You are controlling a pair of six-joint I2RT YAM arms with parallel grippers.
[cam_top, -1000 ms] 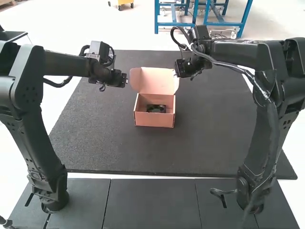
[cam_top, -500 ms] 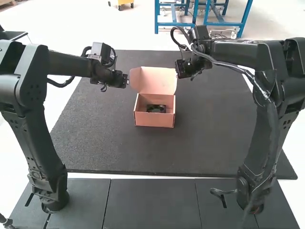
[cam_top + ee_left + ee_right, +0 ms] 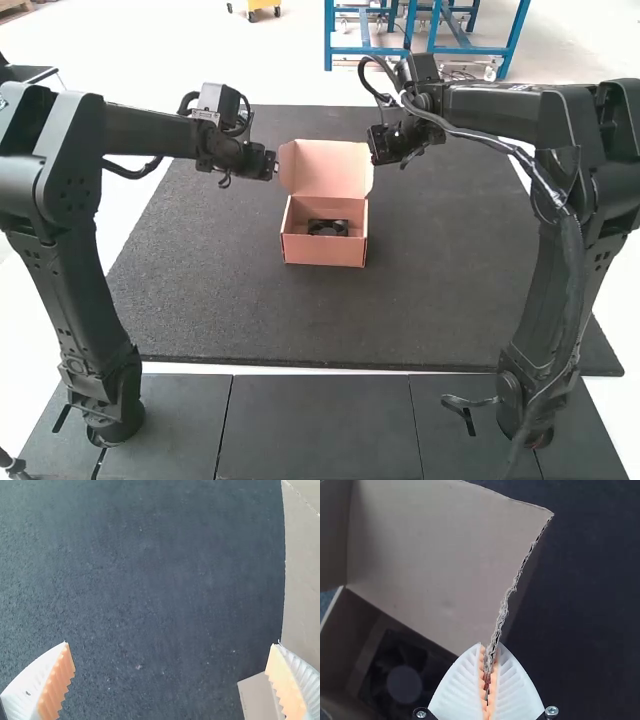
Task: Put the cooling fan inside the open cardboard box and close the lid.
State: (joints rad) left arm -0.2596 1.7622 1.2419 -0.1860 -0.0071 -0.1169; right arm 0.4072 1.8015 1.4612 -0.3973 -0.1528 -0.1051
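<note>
One cooling fan [image 3: 327,228] inside one cardboard box [image 3: 324,248]; right jaws pinch the raised lid [image 3: 325,166], left jaws gape alongside.

**High view:** fixed above and behind both arms, facing forward and down over the whole mat [image 3: 200,300]. **Left and right wrist views:** close range, facing downward. Each shares part of the cardboard box [image 3: 324,243] with the high view.

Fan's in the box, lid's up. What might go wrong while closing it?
The right gripper pinches only a thin edge of the lid, so pulling down may bend or tear it. The left gripper hangs open beside the lid's other side; the box may slide on the mat if pushed unevenly.
</note>
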